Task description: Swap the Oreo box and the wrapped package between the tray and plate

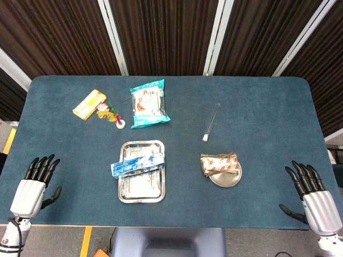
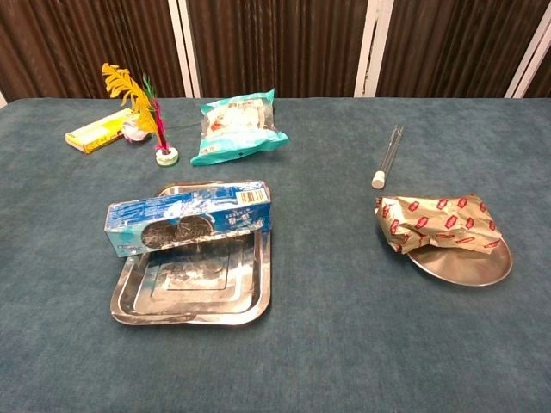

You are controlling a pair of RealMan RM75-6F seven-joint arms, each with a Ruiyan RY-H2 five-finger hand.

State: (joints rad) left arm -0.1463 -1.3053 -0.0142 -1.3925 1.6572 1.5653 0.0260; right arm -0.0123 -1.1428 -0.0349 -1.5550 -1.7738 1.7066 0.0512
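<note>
The blue Oreo box lies across the rectangular steel tray at the table's middle. The brown-and-red wrapped package rests on the far part of the round metal plate, to the right of the tray. My left hand hovers at the front left corner, fingers apart and holding nothing. My right hand is at the front right edge, fingers spread and empty. Neither hand shows in the chest view.
A teal snack bag, a yellow box and a feathered shuttlecock lie at the back left. A glass tube lies behind the plate.
</note>
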